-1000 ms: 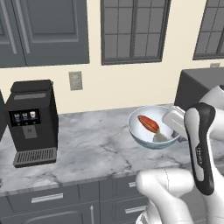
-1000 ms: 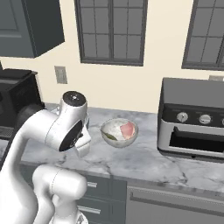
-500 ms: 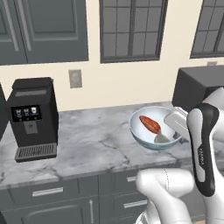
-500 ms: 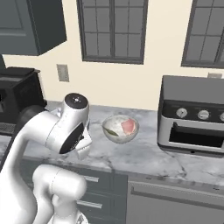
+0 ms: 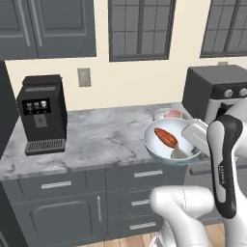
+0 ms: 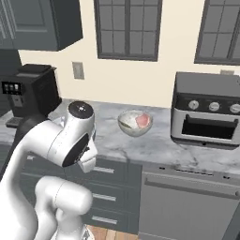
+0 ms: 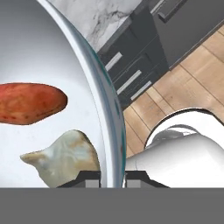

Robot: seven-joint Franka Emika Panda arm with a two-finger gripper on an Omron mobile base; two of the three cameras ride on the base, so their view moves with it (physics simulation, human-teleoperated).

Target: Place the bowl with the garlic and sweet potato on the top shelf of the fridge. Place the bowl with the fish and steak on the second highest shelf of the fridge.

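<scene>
My gripper [image 7: 113,178] is shut on the rim of a white and blue bowl [image 7: 106,105] that holds an orange sweet potato [image 7: 30,103] and a pale garlic bulb [image 7: 65,157]. In the left base view this bowl [image 5: 166,149] hangs at the counter's front edge, with the gripper [image 5: 189,144] on its right rim, the sweet potato [image 5: 165,136] and the garlic [image 5: 179,153] inside. The second bowl [image 6: 135,123], with pink and pale pieces of fish and steak, stands on the marble counter [image 6: 154,145]; from the left it shows as a bowl [image 5: 167,114] behind the held one.
A black coffee machine [image 5: 41,113] stands at the counter's left and a toaster oven [image 6: 208,110] at its right. Grey drawers [image 5: 82,202] and a dishwasher front [image 6: 187,206] run below. Wooden floor [image 7: 192,78] lies under the held bowl. A tall dark panel [image 5: 4,154] stands at the far left.
The whole picture has shifted: the base has driven back from the counter, so more of the cabinets shows. The bowl stays in my gripper, now out over the counter's edge.
</scene>
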